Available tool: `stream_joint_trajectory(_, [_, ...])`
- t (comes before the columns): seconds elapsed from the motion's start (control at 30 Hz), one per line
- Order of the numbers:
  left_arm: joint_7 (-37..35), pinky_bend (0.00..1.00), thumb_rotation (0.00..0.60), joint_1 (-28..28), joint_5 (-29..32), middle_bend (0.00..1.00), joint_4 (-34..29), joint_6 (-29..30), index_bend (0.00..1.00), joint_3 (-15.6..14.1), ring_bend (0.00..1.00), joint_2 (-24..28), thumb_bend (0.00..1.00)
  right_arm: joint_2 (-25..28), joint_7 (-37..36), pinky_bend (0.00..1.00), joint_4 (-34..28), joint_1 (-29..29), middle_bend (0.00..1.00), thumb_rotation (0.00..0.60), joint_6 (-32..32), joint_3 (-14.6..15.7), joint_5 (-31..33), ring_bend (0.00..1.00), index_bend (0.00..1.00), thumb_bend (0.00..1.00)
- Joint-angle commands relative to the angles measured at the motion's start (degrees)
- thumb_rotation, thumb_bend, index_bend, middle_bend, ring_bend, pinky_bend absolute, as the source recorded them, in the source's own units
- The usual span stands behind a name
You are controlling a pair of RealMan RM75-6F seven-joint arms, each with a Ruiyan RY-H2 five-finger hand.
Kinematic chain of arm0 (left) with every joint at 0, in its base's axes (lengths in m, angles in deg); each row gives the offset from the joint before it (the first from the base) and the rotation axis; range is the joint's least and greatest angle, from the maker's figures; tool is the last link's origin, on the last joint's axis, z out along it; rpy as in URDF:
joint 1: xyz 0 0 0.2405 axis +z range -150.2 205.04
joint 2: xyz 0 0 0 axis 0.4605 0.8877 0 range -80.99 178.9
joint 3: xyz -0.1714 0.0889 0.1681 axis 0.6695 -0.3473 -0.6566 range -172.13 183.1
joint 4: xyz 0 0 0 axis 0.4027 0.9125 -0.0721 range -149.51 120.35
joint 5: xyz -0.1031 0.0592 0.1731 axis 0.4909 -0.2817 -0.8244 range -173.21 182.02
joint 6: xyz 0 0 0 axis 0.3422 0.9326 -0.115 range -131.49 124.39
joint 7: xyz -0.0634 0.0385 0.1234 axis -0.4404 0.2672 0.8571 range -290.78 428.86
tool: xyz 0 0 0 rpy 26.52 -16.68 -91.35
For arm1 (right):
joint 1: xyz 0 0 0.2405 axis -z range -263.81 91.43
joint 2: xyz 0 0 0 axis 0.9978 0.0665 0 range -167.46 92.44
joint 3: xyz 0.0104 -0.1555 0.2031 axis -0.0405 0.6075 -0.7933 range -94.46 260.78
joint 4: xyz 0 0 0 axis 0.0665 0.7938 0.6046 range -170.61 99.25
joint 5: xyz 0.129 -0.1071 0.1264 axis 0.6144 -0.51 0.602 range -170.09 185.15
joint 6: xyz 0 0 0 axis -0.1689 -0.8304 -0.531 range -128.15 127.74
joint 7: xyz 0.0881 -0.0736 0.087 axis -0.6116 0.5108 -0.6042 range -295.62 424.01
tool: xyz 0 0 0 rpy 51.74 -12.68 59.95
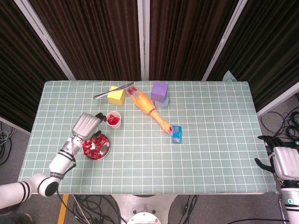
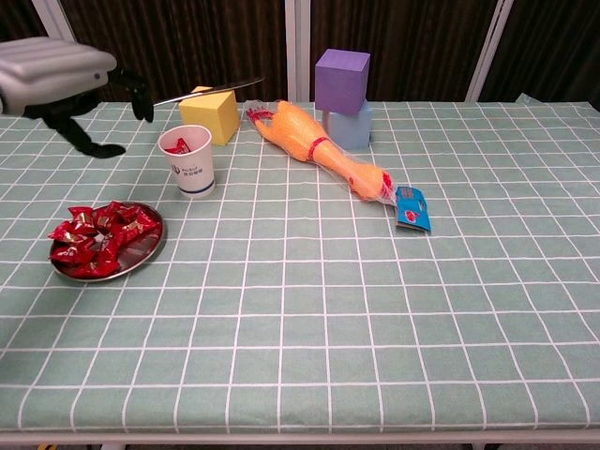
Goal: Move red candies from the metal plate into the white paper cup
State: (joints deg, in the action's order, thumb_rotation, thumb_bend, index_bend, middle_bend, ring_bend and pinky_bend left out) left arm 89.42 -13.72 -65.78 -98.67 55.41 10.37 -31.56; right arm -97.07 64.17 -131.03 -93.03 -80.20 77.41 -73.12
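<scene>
Worktop (image 2: 375, 328) carries a pale green cloth with a white grid, flat and matte.

Metal plate (image 2: 150, 251): one, round, shallow, shiny rim, on the near-left side of the worktop. It holds a heap of red candies (image 2: 94, 239) in glossy crinkled wrappers; too piled up to count.

White paper cup (image 2: 187, 161): one, tapered, upright, small print on its wall, just beyond the plate and apart from it. At least one red candy (image 1: 112, 119) lies inside; the head view shows red filling the mouth.

Blocks: three. Yellow cube (image 2: 210, 114) sits behind the cup, with a thin metal strip (image 1: 113, 90) lying across its top. Purple cube (image 2: 341, 81) is stacked on a pale blue block (image 2: 352, 127).

Rubber chicken (image 2: 314, 145): one, orange, long and smooth, lying diagonally, red feet toward the yellow cube. Small blue packet (image 2: 412, 207): one, flat, touching the chicken's near end.

Left hand (image 1: 87, 125): grey shell, black fingers (image 2: 139, 94) spread apart, holding nothing, raised left of the cup, beside the plate's far-left edge in the head view.

Right hand (image 1: 282, 163): off the worktop's right edge, raised; fingers look loosely apart with nothing in them.
</scene>
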Motion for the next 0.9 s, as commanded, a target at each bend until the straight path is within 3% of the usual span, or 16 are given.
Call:
stream_joint_trajectory(0.03, [0.03,1.0,0.6,2.11,-2.13,0.45,-1.48,0.96,0.44,-2.64,0.89,0.53,0.3,-0.02,0.09,0.58,-0.12,-0.1,0.29,0.6,-0.08,-0.02,-0.2,0.26,0.26,0.1])
stream_joint_trajectory(0.4, [4.57,1.0,0.6,1.98,-0.27,0.45,3.93,-4.65,0.44,-4.99,0.89,-4.72,0.3,0.15,0.4,0.58,-0.33,-0.06,0.29,0.6,-0.14,-0.01,0.01,0.26,0.26,0.1])
stream_joint_trajectory(0.9, [8.22,1.0,0.6,3.64,1.76,0.45,4.79,-5.32,0.44,-5.99,0.89,-6.57,0.3,0.16,0.76,0.59,-0.59,-0.16,0.29,0.6,0.08,0.01,0.27,0.26,0.26,0.1])
